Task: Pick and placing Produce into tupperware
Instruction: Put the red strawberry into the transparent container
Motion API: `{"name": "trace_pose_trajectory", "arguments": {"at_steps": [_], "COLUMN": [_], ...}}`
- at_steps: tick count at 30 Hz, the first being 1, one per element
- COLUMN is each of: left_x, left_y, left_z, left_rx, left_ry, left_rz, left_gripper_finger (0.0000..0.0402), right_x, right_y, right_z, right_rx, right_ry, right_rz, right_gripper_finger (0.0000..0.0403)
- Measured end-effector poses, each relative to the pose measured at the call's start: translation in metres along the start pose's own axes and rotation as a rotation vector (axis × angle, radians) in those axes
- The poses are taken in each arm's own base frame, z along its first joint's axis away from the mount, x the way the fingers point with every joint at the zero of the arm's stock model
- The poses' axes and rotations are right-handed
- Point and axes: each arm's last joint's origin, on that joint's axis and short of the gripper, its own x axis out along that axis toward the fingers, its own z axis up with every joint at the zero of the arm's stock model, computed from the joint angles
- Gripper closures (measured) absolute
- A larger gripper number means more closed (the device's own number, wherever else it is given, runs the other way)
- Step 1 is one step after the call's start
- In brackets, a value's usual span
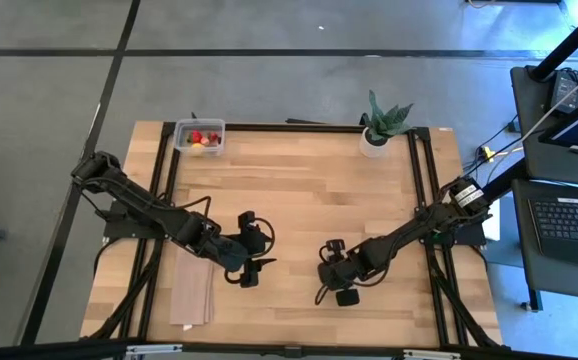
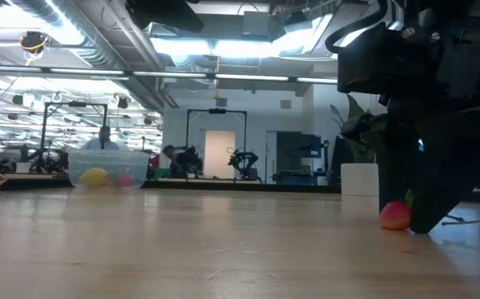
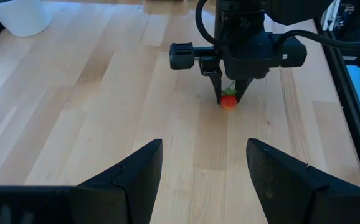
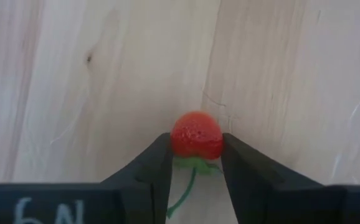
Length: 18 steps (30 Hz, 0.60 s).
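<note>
2 claws, 1 tupperware, 1 strawberry on table, 1 potted plant, 1 cloth

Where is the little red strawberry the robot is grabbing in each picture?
High view: not visible; it is hidden under the right gripper, low on the table.
Low view: the strawberry sits on the table at lower right, beside the dark gripper.
Left wrist view: centre top, a small red spot between the far gripper's fingers.
Right wrist view: centre, squeezed between both fingers.
Shared landmark: the right gripper around it.
</note>
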Motion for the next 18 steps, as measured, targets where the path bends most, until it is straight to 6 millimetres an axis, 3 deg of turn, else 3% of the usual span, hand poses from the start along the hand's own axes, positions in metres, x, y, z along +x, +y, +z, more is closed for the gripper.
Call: {"name": "trace_pose_trajectory", "arguments": {"at_steps": [6, 12, 18], "left_x": [0.000, 0.000, -0.011], "left_y": [0.000, 0.000, 0.005], "left_z": [0.000, 0.001, 0.013], "left_rx": [0.000, -0.013, -0.064], "left_ry": [0.000, -0.022, -0.133], "left_rz": [0.000, 0.024, 0.082], "left_gripper_finger": [0.0178, 0.0178, 0.0178], "right_x": [-0.001, -0.024, -0.058], "right_y": [0.000, -0.016, -0.055], "right_z": [0.006, 0.049, 0.097], "right_rx": [0.017, 0.065, 0.067], "right_ry": [-0.015, -0.163, -0.287], "right_rz": [-0.002, -0.028, -0.096], "right_gripper_finger": [0.0275, 0.0276, 0.0276]}}
